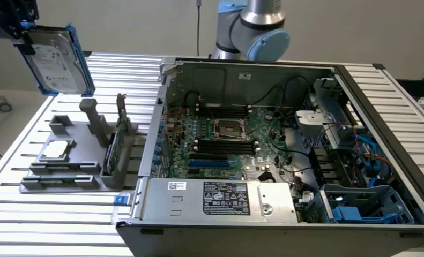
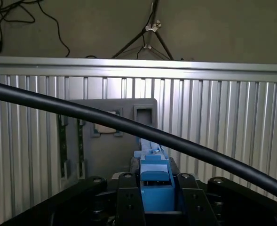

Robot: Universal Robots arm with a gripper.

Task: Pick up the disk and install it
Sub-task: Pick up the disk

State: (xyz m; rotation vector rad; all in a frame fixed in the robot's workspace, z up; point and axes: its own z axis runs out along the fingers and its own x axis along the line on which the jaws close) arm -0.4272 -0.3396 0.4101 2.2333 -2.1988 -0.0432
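**A:** Well, where was the disk just then?

**B:** Upper left of the exterior view. The disk [image 1: 54,59] hung in the air, tipped nearly on edge with its white label facing out, above the grey holder tray [image 1: 51,184] at lower left.

**A:** And the gripper?

**B:** The gripper [image 1: 25,38] was clamped on the disk's blue carrier rail. In the wrist view the fingers [image 2: 129,202] sat on either side of that blue plastic – nothing loose about it.

**A:** How would it have handled?

**B:** Stiff and dense for its size, I'd say: a metal body, smooth enough to slip. Probably shock-sensitive too, so no knocks. The rails looked the right place to hold – edges rather than the label face – though plastic may flex a little under a hard pinch.

**A:** Further right?

**B:** The open computer case [image 1: 247,80] filled the middle and right, well apart from the disk, with a blue drive cage [image 1: 358,209] at lower right.
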